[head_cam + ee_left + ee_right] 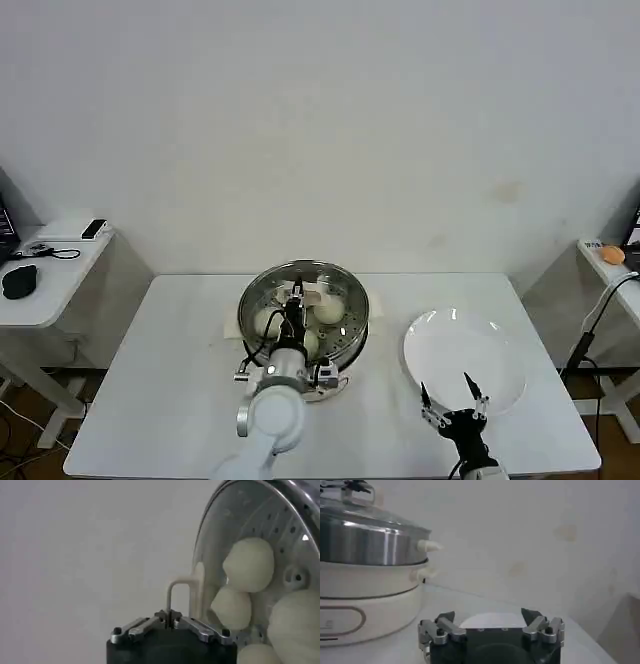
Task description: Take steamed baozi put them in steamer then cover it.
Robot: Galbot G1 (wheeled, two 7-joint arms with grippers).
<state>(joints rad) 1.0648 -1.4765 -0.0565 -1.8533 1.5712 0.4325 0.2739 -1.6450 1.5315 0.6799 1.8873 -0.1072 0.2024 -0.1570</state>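
cover (303,298) flat on steamer (352,330), left gripper (294,299) clamping handle (179,596)

Head view high, looking down, wrist views low, close, all sharing steamer (303,312).

A lab or test room is showing here: a bare white wall (330,120) is filling the upper frame, with white side desks (45,285) carrying cables and electronics sitting at both edges.
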